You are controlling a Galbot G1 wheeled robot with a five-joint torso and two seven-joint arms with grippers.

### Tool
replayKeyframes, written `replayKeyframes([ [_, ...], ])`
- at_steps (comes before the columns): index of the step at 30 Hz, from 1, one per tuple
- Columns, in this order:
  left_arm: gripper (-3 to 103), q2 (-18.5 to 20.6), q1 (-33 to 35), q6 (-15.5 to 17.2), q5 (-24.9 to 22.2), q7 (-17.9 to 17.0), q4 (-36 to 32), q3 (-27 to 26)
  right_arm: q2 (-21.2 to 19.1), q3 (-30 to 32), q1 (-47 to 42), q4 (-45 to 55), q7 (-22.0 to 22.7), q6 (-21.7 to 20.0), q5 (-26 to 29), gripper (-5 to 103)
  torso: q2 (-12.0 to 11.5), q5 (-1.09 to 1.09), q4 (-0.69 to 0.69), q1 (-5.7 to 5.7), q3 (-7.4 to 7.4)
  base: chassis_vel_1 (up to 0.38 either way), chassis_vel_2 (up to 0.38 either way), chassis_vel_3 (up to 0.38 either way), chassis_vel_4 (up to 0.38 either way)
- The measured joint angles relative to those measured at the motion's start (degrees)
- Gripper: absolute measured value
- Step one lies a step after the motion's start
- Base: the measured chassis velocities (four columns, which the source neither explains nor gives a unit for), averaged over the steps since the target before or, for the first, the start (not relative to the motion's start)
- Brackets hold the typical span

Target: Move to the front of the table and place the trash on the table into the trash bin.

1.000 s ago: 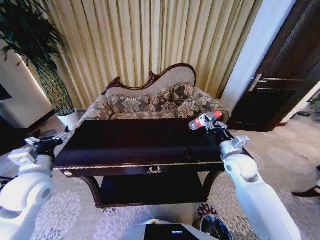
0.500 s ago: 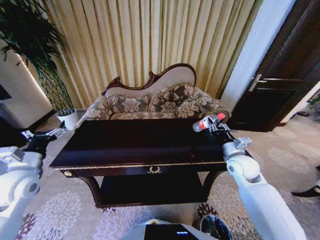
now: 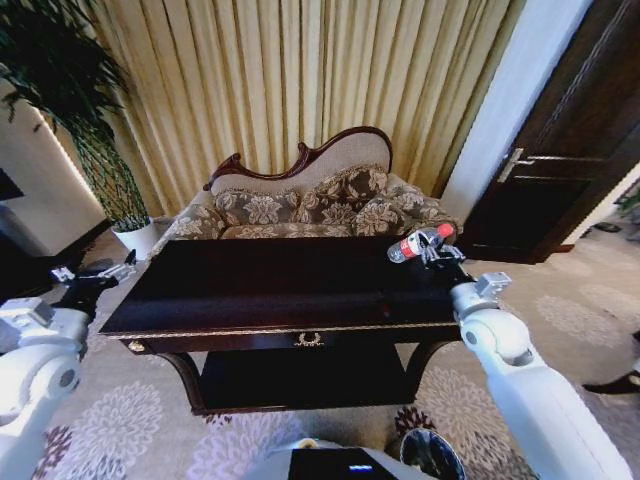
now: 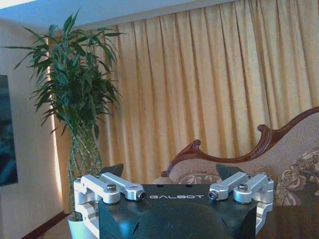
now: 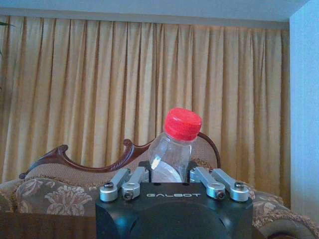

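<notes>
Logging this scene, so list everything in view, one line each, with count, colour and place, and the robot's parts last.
table: one, dark glossy wood, centre
bottle: one, clear with red cap, held above the table's right end
trash bin: one, dark, floor at right
sofa: one, floral, behind the table
plant: one, green in white pot, left corner
curtains: gold, back wall
door: one, dark, right
left gripper: open, off the table's left end
right gripper: shut on the bottle

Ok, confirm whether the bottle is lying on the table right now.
No, the right gripper holds the bottle clamped and lifted above the far right corner of the table.
</notes>
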Motion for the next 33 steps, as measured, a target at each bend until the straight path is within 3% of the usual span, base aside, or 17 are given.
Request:
replayKeyframes([
  [33,100,-0.54,0.97,-1.62,0.06,-0.32,-0.5,0.03,1.89,1.54,-3.32,0.59,0.0,2.35,-2.49,31,-0.01,0.0,0.01,0.0,0.0,0.187,-0.188,-0.185,0.188],
])
